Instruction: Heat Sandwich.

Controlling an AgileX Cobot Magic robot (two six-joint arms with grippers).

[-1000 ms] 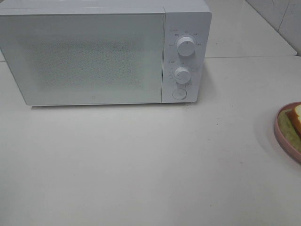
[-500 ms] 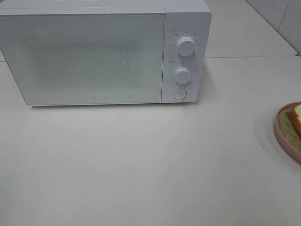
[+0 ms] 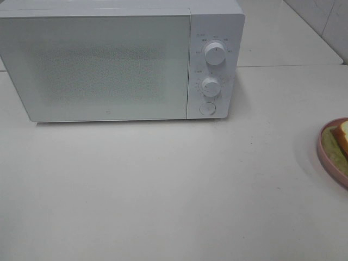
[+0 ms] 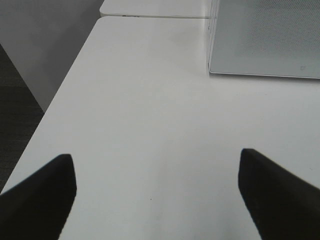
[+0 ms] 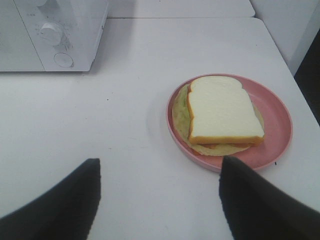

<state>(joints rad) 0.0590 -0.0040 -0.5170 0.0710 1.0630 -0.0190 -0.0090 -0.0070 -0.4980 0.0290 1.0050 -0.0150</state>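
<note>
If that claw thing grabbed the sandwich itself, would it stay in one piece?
Probably not easily. The sandwich is loosely stacked, its top slice sitting askew over the greenish filling, so layers may slide apart. The bread looks soft and would likely squash. Lifting the pink plate by its raised rim seems safer.

glossy white microwave, smooth matt table

White microwave sits far left on the white table, door shut. Control panel on its right side: two knobs stacked, round button under them. Pink plate at the right edge, well apart from the microwave. Tiled wall at far right.
</note>
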